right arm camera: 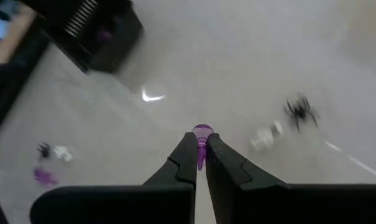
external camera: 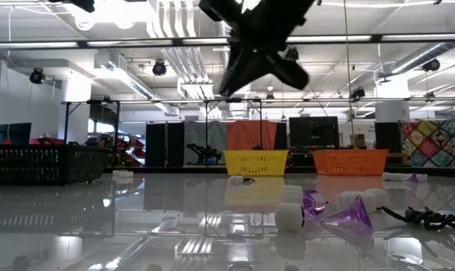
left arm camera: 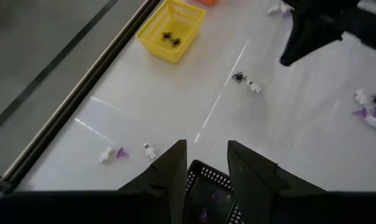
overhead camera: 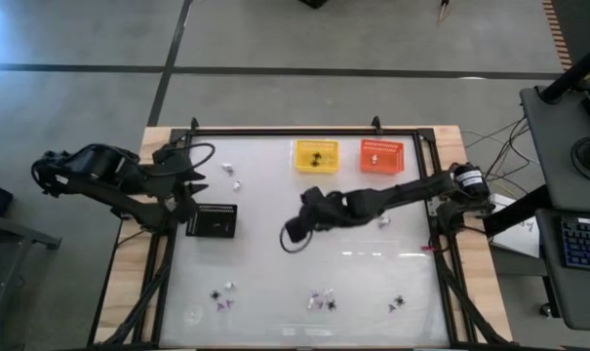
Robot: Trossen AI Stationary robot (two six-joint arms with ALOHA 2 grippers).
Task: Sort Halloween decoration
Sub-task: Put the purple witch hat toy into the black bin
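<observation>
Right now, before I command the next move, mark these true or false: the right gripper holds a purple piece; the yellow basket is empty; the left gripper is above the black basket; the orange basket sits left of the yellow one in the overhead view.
1. The right gripper holds a purple trinket. True.
2. The yellow basket is empty. False: black spiders lie inside it.
3. The left gripper is open above the black basket. True.
4. The orange basket sits left of the yellow one in the high view. False: it sits to its right.
</observation>
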